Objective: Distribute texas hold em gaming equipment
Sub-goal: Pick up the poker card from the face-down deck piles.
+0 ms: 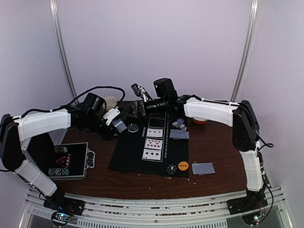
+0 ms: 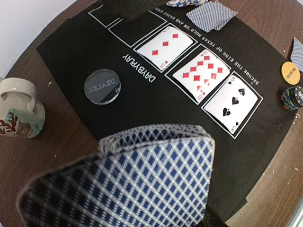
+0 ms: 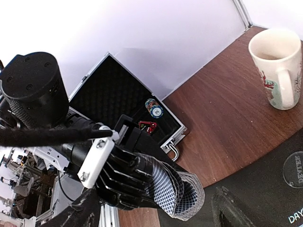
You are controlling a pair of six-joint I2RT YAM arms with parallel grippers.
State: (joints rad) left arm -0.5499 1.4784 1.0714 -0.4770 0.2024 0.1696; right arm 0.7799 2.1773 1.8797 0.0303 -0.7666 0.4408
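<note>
Deck of playing cards [image 2: 128, 184], blue-and-white check backs, fills the near field of the left wrist view. It is bowed into an arch.

- Left gripper [image 3: 142, 182]: clenched on the deck's rear end, with the free edge sticking out over the black poker mat [image 2: 142, 109]. My reading is that the pinch fans the front edge so a single card can be peeled off.
- Right gripper [image 1: 134, 109]: close to the deck, at the mat's far left corner. One dark finger shows at the bottom of its own wrist view, just beside the deck's free edge. I cannot tell whether it touches, nor whether the jaws are spread or closed.
- On the mat: three face-up cards in a row, a diamond card [image 2: 164, 46], another diamond card [image 2: 202, 71] and a spade card [image 2: 233, 103]. Two outlined slots beyond them look unfilled, so I judge the board incomplete.
- Dealer button [image 2: 102, 85] lies on the mat, near the deck.
- Face-down cards [image 2: 213, 14] lie at the mat's far side. Orange button [image 2: 290, 73] and chip stack [image 2: 294, 97] sit at one end.
- Mug [image 2: 19, 109] is off the mat. Open case [image 3: 123, 94] holds chips.
</note>
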